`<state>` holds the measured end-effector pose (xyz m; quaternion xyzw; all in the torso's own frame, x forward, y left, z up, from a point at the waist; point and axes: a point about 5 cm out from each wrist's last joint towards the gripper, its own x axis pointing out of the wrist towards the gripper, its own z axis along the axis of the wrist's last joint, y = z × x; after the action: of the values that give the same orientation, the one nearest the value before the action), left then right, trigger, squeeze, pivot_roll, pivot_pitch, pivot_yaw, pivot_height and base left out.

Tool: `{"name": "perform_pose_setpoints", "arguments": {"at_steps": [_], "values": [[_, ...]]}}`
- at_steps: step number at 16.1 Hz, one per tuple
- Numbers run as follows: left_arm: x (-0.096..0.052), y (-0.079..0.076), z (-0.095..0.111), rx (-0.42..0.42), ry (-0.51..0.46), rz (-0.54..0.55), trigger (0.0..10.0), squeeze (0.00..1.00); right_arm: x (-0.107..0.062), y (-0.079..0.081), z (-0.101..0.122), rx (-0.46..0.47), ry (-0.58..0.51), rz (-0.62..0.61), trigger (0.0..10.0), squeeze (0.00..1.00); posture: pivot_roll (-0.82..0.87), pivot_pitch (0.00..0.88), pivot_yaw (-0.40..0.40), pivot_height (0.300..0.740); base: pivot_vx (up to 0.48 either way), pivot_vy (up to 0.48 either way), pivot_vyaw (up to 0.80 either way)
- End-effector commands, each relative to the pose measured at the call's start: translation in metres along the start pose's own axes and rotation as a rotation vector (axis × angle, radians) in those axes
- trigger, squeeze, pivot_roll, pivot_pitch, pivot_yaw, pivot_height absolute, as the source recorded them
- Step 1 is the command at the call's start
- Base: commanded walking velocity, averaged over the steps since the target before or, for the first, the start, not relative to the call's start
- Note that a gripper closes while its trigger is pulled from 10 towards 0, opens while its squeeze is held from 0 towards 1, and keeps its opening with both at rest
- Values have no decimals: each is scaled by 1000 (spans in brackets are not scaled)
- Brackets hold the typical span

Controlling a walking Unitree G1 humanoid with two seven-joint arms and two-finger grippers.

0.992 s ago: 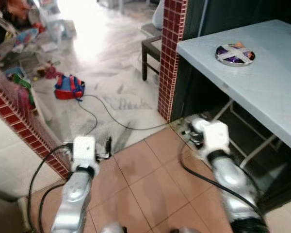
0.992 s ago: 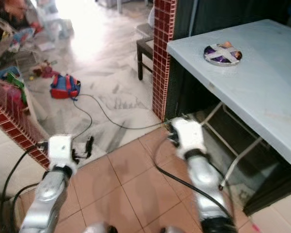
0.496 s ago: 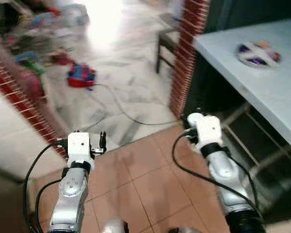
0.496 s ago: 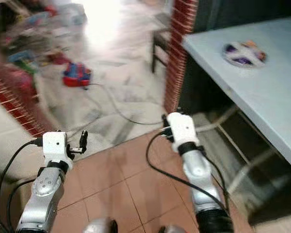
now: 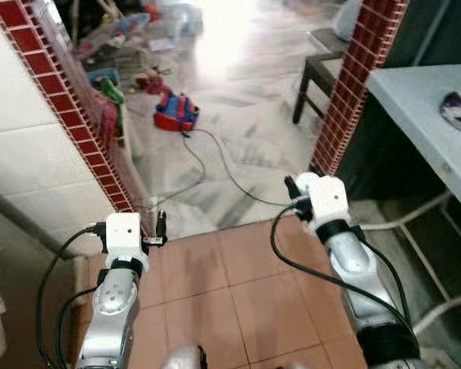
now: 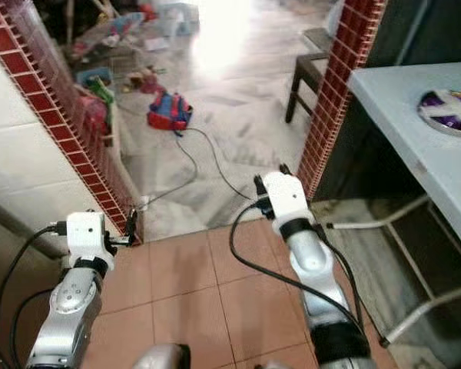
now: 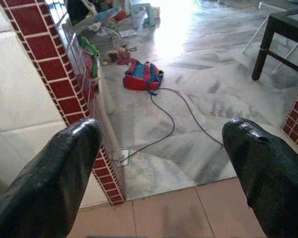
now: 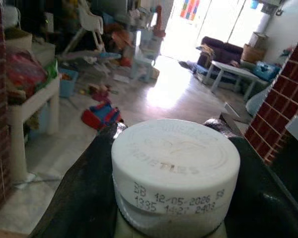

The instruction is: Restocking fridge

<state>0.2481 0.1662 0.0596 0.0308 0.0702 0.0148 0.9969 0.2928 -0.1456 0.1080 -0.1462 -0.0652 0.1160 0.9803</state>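
Right wrist view | right pincer [image 8: 176, 198] clamps white-capped bottle [image 8: 175, 173], cap toward camera | left pincer [image 7: 164, 163] wide

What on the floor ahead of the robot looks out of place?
A thin black cable trails loose across the grey marble floor through the doorway, a tripping risk for walking. A red and blue bag lies at its far end, with scattered toys beyond.

Left gripper [image 7: 159, 163] agape (right gripper [image 8: 176, 163] clamped).
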Motion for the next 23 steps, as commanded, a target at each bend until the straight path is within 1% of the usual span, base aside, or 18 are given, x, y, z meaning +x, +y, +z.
{"name": "perform_pose_setpoints", "arguments": {"at_steps": [1,2,3,4,5,7,8,10,11,13,15,17,18,20,21,22,23], "values": [[5,-1,15,19,-56,0,10000,0,8,2,10,2,-48,26,10000,0,40,0,17,740,0,0,0],[7,0,19,35,-74,16,10000,0,10,2,12,-5,-55,34,10000,0,56,0,6,740,0,0,0],[7,2,25,33,-90,28,10000,0,11,1,13,-7,-59,35,10000,0,72,0,-9,740,0,0,0],[5,6,31,14,-108,52,10000,0,13,0,16,-5,-63,37,10000,0,86,0,-18,740,0,0,0],[0,7,27,10,-98,65,10000,0,13,2,15,-5,-61,48,10000,0,79,0,-33,740,0,0,0],[-9,3,14,14,-63,67,10000,0,10,4,12,-11,-49,82,10000,0,94,0,-70,740,0,0,0],[-13,-2,11,2,-57,67,10000,0,8,6,11,-16,-46,108,10000,0,102,0,-81,740,0,0,0],[-15,-6,11,-13,-50,73,10000,0,8,6,10,-10,-36,118,10000,0,112,0,-97,740,0,0,0],[-15,-6,11,-19,-45,71,10000,0,7,5,9,-5,-32,114,10000,0,108,0,-91,740,0,0,0],[-14,-9,8,-11,-30,22,10000,0,3,6,7,-8,-26,92,10000,0,81,0,-45,740,0,0,0],[-12,-11,11,4,-43,-14,10000,0,-1,0,5,-9,-22,40,10000,0,55,0,-12,740,0,0,0],[-10,-13,8,19,-35,-32,10000,0,-14,-4,-1,10,1,1,10000,0,40,0,1,740,0,0,0],[-10,-15,8,2,-33,-37,10000,0,-21,-4,-5,9,18,1,10000,0,34,0,-1,740,0,0,0],[-12,-19,5,-4,-29,-57,10000,0,-31,1,-7,18,21,19,10000,0,26,0,-11,740,0,0,0],[-14,-18,5,-2,-26,-54,10000,0,-31,5,-2,17,11,38,10000,0,21,0,-9,740,0,0,0],[-19,-17,-1,0,-10,-57,10000,0,-36,7,-3,19,11,42,10000,0,19,0,-2,740,0,0,0],[-22,-15,-15,35,33,-72,10000,0,-43,11,-9,24,35,30,10000,0,25,0,9,740,0,0,0]]}}
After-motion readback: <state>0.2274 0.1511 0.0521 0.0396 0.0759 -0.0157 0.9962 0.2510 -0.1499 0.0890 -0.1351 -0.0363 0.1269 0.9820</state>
